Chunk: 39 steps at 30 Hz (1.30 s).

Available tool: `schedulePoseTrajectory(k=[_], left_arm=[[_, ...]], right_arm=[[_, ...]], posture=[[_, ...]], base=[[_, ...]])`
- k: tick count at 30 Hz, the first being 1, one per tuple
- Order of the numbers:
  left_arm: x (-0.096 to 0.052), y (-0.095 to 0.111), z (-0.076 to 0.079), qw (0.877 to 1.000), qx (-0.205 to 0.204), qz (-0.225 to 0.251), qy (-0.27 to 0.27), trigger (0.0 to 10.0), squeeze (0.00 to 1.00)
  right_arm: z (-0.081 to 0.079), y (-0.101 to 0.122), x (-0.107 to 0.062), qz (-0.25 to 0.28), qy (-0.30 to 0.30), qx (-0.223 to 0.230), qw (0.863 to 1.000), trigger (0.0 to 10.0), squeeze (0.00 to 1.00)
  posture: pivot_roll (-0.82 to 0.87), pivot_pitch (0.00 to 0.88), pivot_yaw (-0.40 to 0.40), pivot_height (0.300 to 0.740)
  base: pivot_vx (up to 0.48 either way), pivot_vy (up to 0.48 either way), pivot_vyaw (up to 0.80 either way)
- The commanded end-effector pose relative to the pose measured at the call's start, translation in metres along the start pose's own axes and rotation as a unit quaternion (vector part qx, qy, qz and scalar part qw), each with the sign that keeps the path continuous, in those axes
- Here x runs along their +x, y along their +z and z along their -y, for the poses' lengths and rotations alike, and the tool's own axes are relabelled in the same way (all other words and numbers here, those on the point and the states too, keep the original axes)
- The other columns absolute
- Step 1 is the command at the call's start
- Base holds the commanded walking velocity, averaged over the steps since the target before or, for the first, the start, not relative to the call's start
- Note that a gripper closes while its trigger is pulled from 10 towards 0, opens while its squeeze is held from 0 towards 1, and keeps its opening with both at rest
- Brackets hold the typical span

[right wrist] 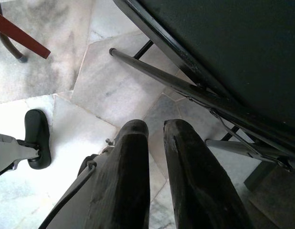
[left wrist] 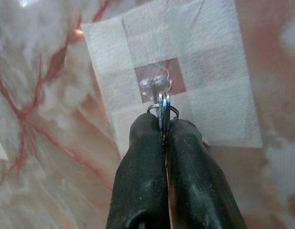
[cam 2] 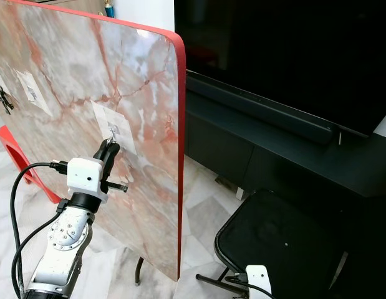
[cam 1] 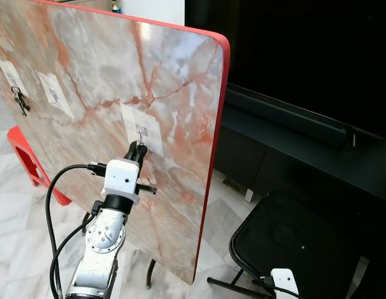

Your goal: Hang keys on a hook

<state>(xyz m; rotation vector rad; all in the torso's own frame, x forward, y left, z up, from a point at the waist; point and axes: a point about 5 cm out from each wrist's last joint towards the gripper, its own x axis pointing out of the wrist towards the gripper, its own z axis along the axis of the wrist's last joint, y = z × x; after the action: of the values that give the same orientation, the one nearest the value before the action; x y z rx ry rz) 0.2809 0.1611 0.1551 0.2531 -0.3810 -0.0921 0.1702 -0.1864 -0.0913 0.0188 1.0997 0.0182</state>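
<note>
Marble board [cam 1: 105, 81] — left gripper [left wrist: 162, 125], key ring [left wrist: 162, 109]

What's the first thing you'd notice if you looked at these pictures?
A big marble-patterned board with a red edge stands upright and fills the left of the scene. The left gripper reaches up to it, fingers shut on a key ring right at a small clear hook taped to the board. Another bunch of keys hangs far left, and a black chair stands at lower right.
</note>
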Motion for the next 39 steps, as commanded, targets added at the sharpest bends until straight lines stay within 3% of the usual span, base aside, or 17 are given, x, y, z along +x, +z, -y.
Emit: schedulePoseTrajectory(k=[1, 24, 28, 32, 39], left_arm=[[0.002, -0.002, -0.005, 1.000, -0.005, -0.010, 0.014, 10.0, 0.00], [-0.004, -0.016, 0.005, 0.998, -0.029, -0.054, -0.017, 10.0, 0.00], [-0.003, -0.014, 0.007, 0.998, -0.027, -0.048, -0.022, 10.0, 0.00], [-0.001, 0.000, 0.013, 0.998, -0.007, -0.009, -0.055, 10.0, 0.00], [0.003, 0.009, 0.006, 0.999, -0.002, 0.013, -0.031, 10.0, 0.00]], right_arm=[[0.001, 0.002, 0.000, -0.001, -0.001, -0.003, 1.000, 10.0, 0.00], [0.001, 0.002, 0.000, -0.001, -0.001, -0.004, 1.000, 10.0, 0.00], [0.001, 0.002, 0.000, -0.001, -0.001, -0.004, 1.000, 10.0, 0.00], [0.001, 0.002, 0.000, -0.001, -0.001, -0.005, 1.000, 10.0, 0.00], [0.002, 0.002, 0.000, -0.001, -0.001, -0.005, 1.000, 10.0, 0.00]], posture=[[-0.02, 0.000, -0.046, 0.740], [-0.02, 0.000, -0.048, 0.740], [-0.02, 0.000, -0.048, 0.740], [-0.02, 0.000, -0.048, 0.740], [-0.02, 0.000, -0.047, 0.740]], base=[[0.000, 0.000, 0.00], [0.000, 0.000, 0.00], [0.000, 0.000, 0.00], [0.000, 0.000, 0.00], [0.000, 0.000, 0.00]])
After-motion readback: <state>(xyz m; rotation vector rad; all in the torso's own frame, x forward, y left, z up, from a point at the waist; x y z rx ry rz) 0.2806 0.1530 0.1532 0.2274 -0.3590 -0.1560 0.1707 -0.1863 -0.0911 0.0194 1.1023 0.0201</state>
